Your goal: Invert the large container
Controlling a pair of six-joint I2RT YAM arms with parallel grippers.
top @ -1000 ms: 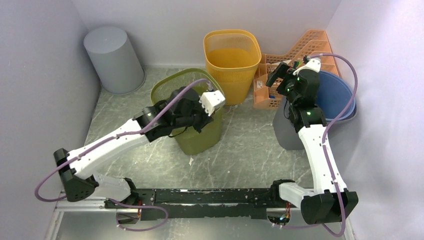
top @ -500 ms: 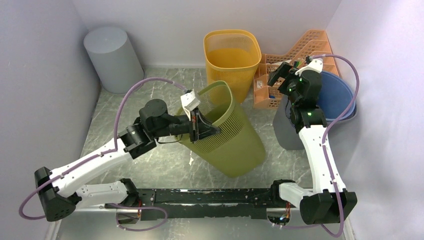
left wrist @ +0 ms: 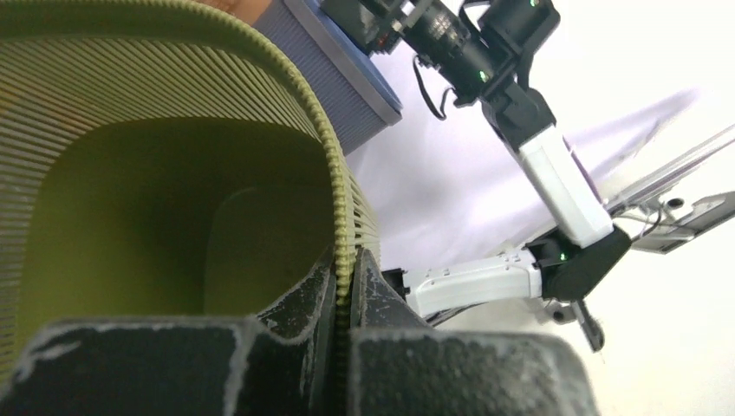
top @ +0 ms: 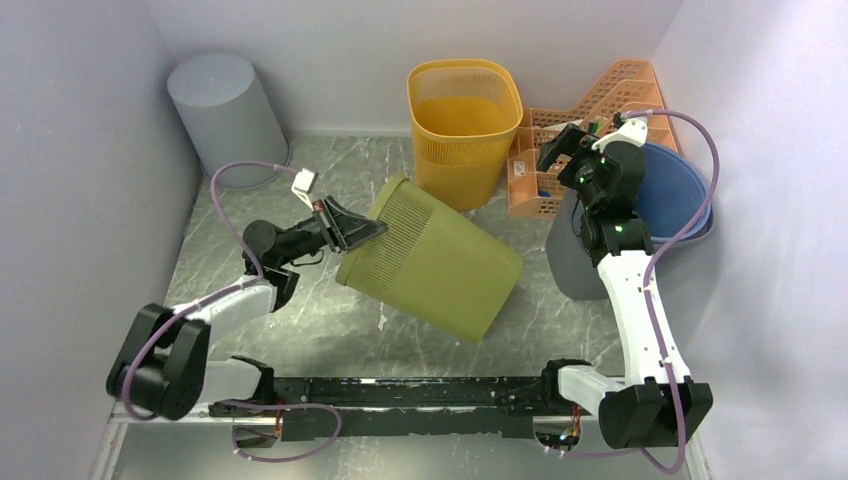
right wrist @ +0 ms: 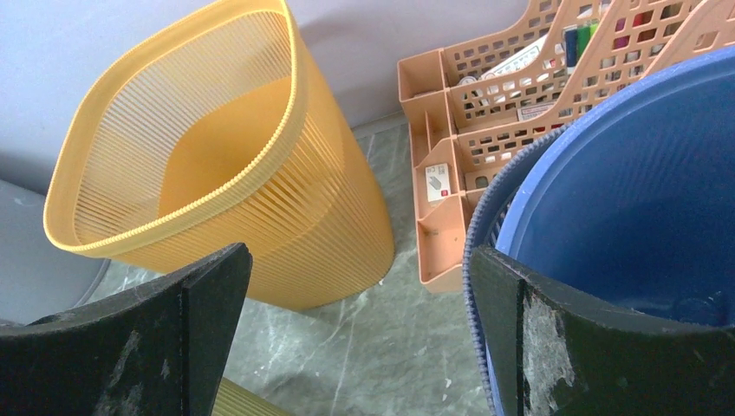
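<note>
The large olive-green ribbed basket (top: 430, 262) lies tipped on its side in the middle of the table, with its mouth to the left and its base to the right. My left gripper (top: 345, 228) is shut on the rim at the mouth. In the left wrist view the rim (left wrist: 340, 186) runs between the closed fingers of that gripper (left wrist: 344, 286), and the basket's empty inside (left wrist: 173, 199) fills the left. My right gripper (top: 558, 150) is open and empty, held high above the table between the yellow basket and the blue bin (right wrist: 360, 286).
An upright yellow basket (top: 465, 115) stands at the back centre. An upturned grey bin (top: 225, 118) is at the back left. An orange organiser tray (top: 590, 110) and a grey bin with a blue inside (top: 670, 195) are at the right, against the wall.
The green basket has gone from upright to lying on its side, base swung right. My left arm has drawn back to the left, still holding the rim. The right arm has barely moved.
</note>
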